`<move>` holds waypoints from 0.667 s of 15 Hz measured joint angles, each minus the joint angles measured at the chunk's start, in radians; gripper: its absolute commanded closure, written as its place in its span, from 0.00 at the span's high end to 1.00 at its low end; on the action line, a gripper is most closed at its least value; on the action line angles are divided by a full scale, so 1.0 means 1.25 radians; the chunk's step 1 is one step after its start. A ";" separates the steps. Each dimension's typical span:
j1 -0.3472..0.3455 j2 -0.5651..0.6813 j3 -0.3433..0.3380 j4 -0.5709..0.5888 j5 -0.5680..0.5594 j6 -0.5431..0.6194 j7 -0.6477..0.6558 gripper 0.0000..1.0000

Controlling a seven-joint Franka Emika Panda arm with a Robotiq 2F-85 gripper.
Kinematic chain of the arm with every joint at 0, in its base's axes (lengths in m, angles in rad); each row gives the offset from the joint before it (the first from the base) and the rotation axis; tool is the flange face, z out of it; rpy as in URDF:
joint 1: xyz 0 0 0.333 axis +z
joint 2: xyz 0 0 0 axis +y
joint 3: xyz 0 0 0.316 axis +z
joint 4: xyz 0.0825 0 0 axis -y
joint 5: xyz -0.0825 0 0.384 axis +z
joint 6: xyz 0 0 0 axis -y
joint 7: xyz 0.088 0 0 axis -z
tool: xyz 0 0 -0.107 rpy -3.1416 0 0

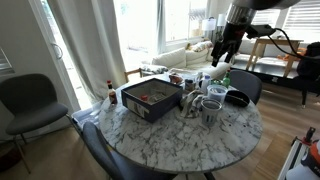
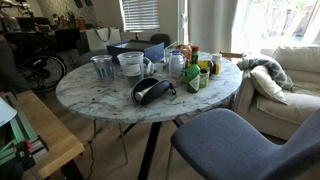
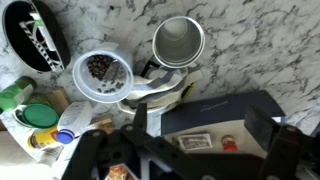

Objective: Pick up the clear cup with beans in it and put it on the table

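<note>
Item, we list the clear cup with beans. It stands upright on the table, left of centre in the wrist view, and brown beans show through its open mouth. In an exterior view the same cup stands at centre left on the marble top.

Item, a silver metal cup stands near the cup, to its right.

Item, a black case sits in the upper left corner.

Item, a dark blue box sits at lower right.

Item, bottles and a green-lidded jar stand at lower left.

Item, we see the gripper along the bottom edge with its fingers spread wide, holding nothing. In an exterior view it hangs at upper right, above the table.
</note>
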 measured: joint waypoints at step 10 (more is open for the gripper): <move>-0.066 0.127 -0.040 0.097 -0.025 0.003 -0.028 1.00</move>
